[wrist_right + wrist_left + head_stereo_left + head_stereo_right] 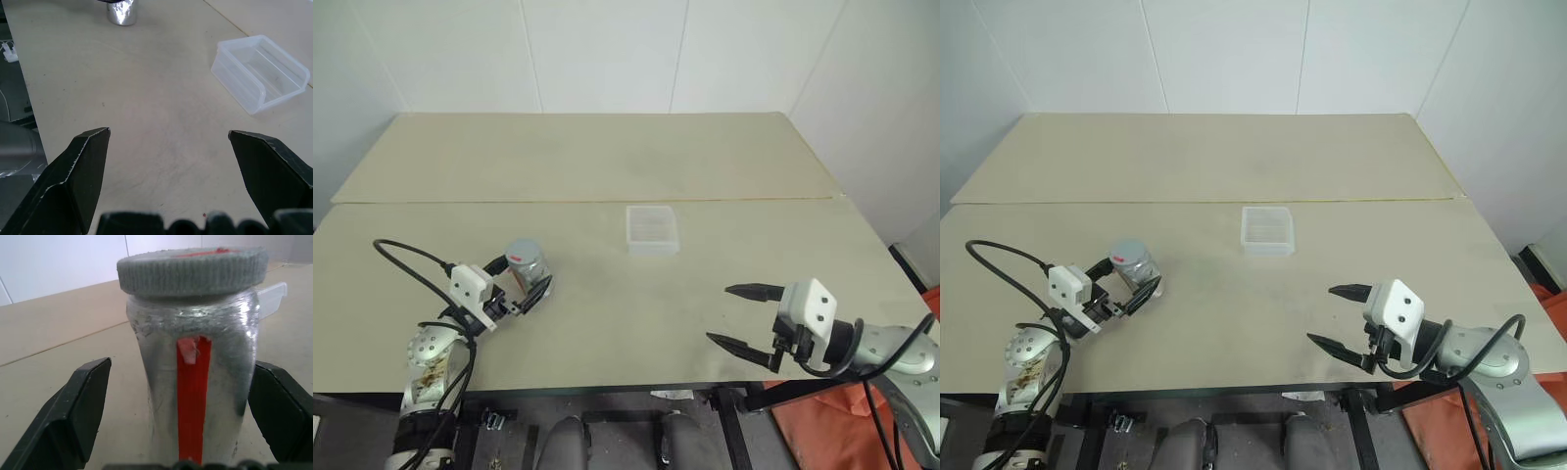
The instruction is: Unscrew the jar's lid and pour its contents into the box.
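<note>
The clear jar (529, 268) stands upright on the table at the left, its grey lid (522, 252) screwed on top. A red strip runs down the jar's side (191, 396), and the ribbed lid (193, 271) carries a red mark. My left gripper (522, 285) is open, with the jar standing between its two fingers and a gap on the left side only. The clear plastic box (652, 230) sits mid-table, farther back and to the right of the jar. My right gripper (744, 315) hovers open near the front right edge, holding nothing.
The beige table (607, 313) has a seam across its middle and a second panel behind it. White walls close in at the back and right. An orange object (822, 431) lies on the floor past the front right corner.
</note>
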